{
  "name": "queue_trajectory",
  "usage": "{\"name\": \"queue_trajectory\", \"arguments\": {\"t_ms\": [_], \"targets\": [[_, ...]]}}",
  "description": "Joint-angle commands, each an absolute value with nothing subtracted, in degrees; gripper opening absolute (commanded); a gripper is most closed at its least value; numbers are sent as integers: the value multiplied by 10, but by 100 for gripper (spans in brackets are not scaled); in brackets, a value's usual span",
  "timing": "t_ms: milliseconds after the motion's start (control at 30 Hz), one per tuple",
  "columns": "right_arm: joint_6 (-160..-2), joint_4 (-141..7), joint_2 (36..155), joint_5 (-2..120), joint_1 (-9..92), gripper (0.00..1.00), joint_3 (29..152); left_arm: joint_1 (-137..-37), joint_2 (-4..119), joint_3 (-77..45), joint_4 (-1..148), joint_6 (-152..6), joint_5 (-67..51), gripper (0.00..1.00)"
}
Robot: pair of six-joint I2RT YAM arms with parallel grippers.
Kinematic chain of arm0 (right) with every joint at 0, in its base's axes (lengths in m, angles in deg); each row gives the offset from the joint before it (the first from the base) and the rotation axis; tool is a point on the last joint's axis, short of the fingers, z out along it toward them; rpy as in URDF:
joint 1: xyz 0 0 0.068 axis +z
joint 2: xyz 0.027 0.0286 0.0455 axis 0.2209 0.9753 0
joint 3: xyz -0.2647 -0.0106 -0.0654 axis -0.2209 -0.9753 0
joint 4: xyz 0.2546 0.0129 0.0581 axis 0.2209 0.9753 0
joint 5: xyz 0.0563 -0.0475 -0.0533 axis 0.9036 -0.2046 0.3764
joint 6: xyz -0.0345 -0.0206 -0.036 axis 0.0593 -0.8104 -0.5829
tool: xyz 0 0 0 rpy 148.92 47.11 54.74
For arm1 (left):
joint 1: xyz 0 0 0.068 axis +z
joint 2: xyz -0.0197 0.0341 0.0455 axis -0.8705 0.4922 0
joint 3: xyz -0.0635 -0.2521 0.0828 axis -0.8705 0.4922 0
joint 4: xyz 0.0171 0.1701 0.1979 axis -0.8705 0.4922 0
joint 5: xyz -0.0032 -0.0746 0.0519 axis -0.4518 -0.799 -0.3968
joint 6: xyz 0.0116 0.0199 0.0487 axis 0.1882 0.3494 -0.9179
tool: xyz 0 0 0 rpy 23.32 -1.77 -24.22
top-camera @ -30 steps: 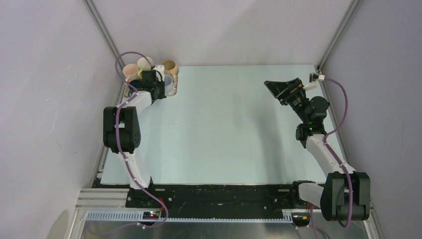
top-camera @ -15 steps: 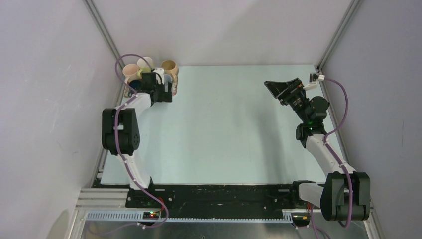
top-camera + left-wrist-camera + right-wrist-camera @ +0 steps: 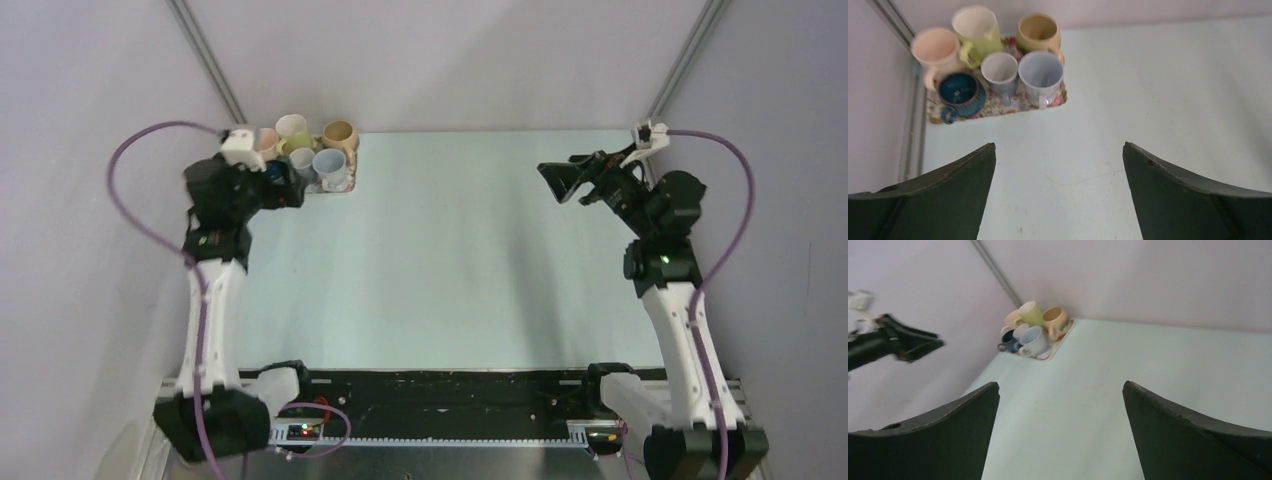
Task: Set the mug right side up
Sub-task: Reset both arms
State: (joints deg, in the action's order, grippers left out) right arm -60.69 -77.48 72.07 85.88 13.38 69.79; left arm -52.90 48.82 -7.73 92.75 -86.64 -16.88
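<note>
As seen thru the L wrist cam, the pale blue mug stands mouth up, ahead of the left gripper, well clear of it and roughly on its centre line. I've got that gripper's fingers spread wide, nothing btwn them. Mug sits at the near R corner of a floral tray, handle toward the gripper. Tray holds 5 more, all mouth up: small white mug just beside on the L, dark blue mug further L, then pink mug, yellow-green mug and tan mug in the far row. Across the table the right gripper is spread wide too, nothing held, tray far ahead-left of it. Plain walls, metal corner posts.
</note>
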Motion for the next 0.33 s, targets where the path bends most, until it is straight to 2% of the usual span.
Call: {"name": "queue_trajectory", "arguments": {"t_ms": [0, 100, 200, 300], "targets": [[-774, -524, 614, 779, 133, 99, 795, -452, 364, -33, 959, -835, -370, 100], [-821, -453, 568, 723, 133, 99, 820, -416, 305, -14, 963, -852, -431, 100], [-834, -406, 529, 698, 133, 99, 833, -408, 225, 1, 976, -891, -398, 100], [-817, -404, 517, 669, 132, 99, 834, -407, 207, -6, 1015, -907, -383, 100]]}}
